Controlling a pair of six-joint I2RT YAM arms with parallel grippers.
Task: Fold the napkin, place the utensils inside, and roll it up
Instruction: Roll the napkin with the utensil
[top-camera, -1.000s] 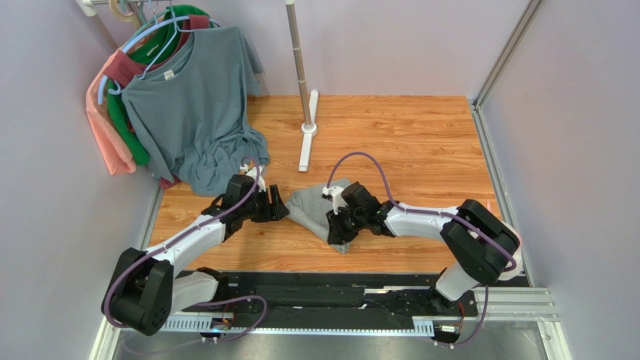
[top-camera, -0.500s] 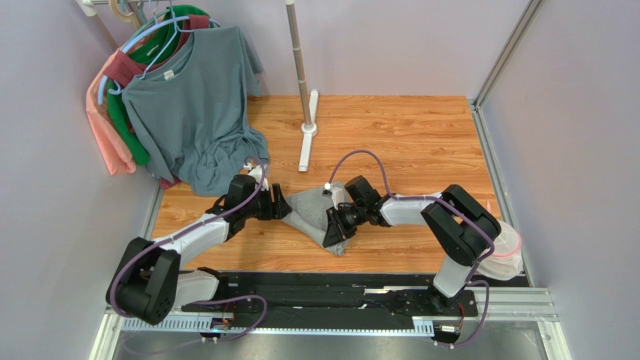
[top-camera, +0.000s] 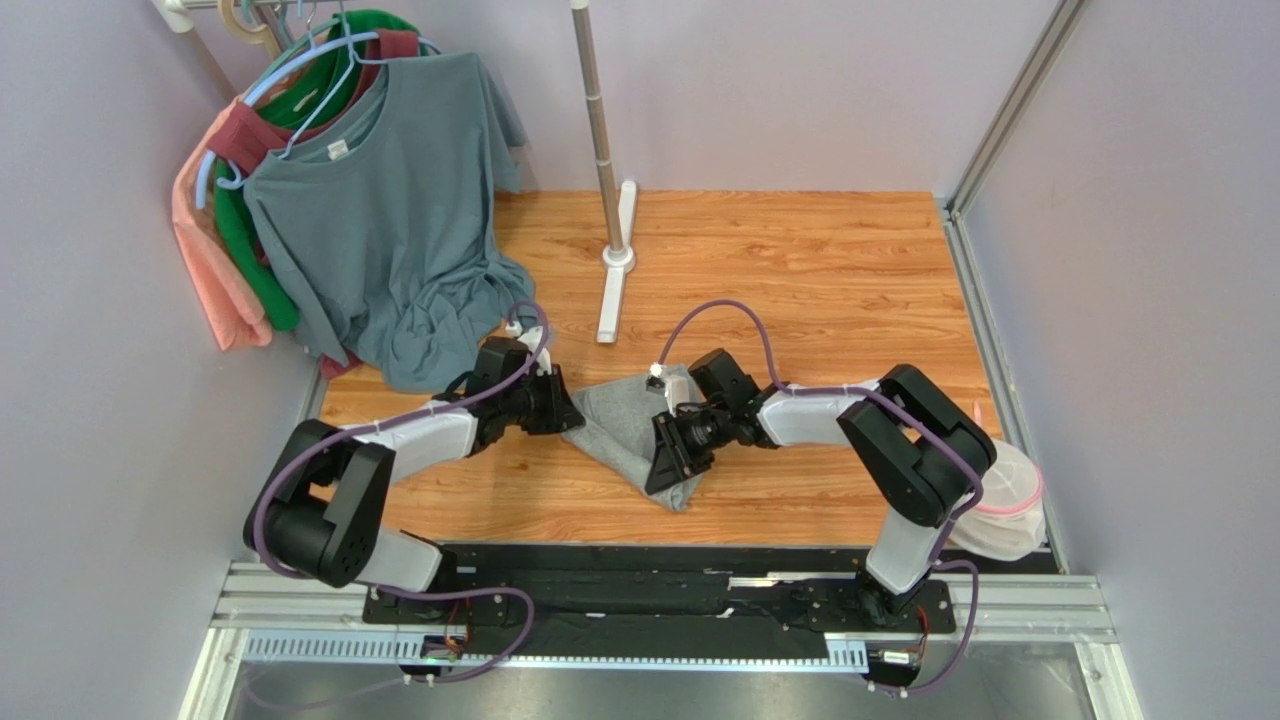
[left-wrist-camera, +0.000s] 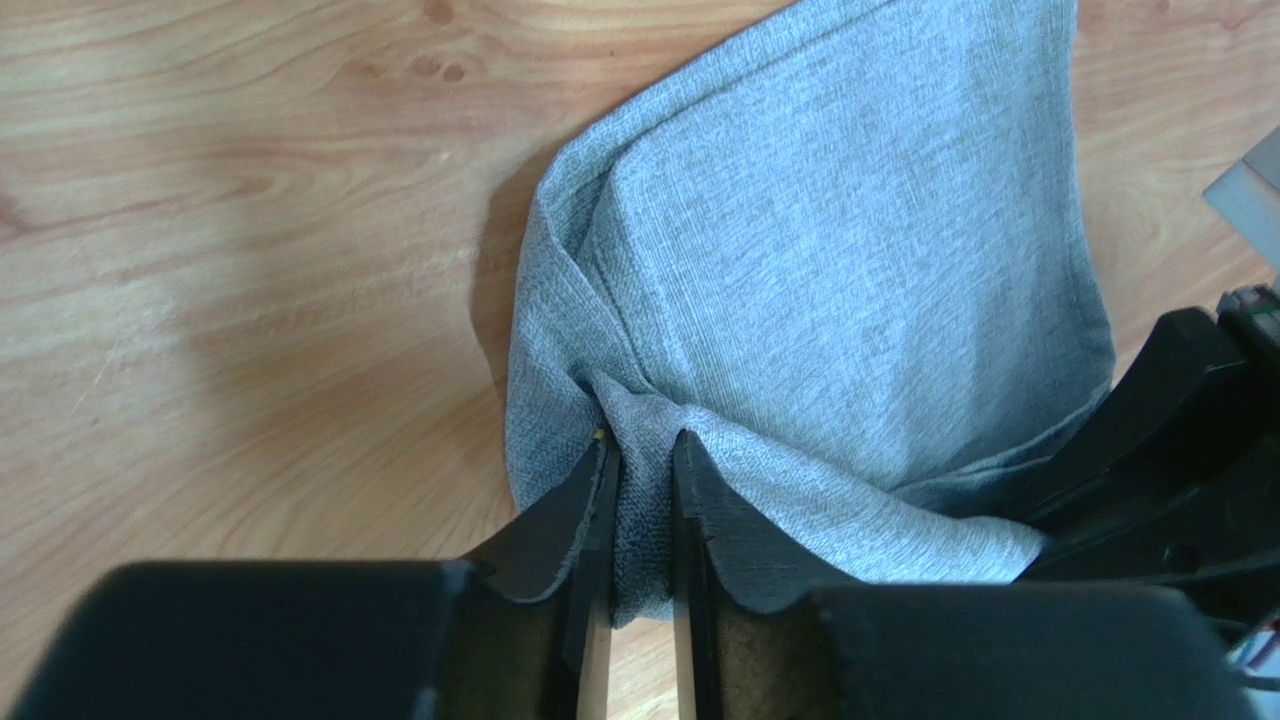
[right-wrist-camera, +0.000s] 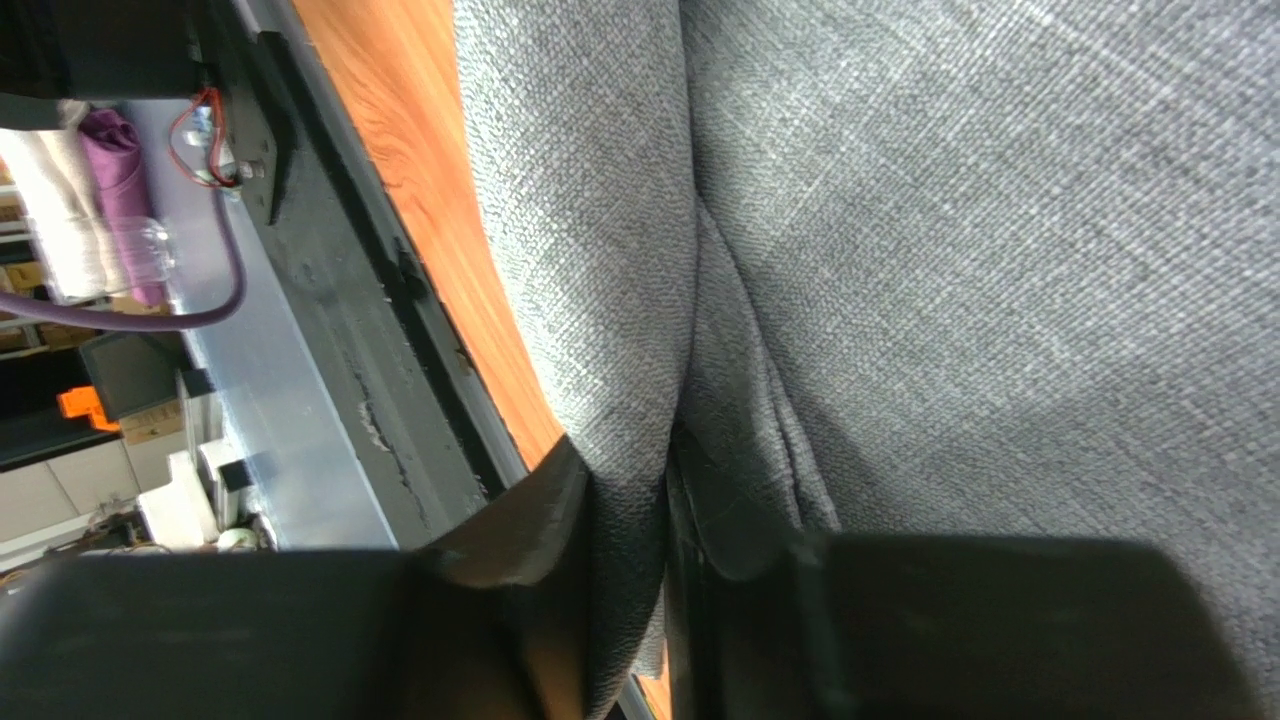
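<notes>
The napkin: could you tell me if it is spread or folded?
Loosely folded: the napkin shows doubled edges, pinched by left gripper and right gripper.

grey napkin (right-wrist-camera: 977, 225) filling most of the shot, one thick fold of it pinched tight in the right gripper (right-wrist-camera: 631, 480) down at the bottom, sliver of orange wood table (right-wrist-camera: 406, 135) on the left, black rail (right-wrist-camera: 346, 330) along its edge, purple cable (right-wrist-camera: 90, 308) looping beyond

Top cam hangs high behind the near edge, looking down over the whole worktop (top-camera: 842, 270). Each wrist cam is jammed right up close, and all three catch the same napkin (top-camera: 609, 420).
</notes>
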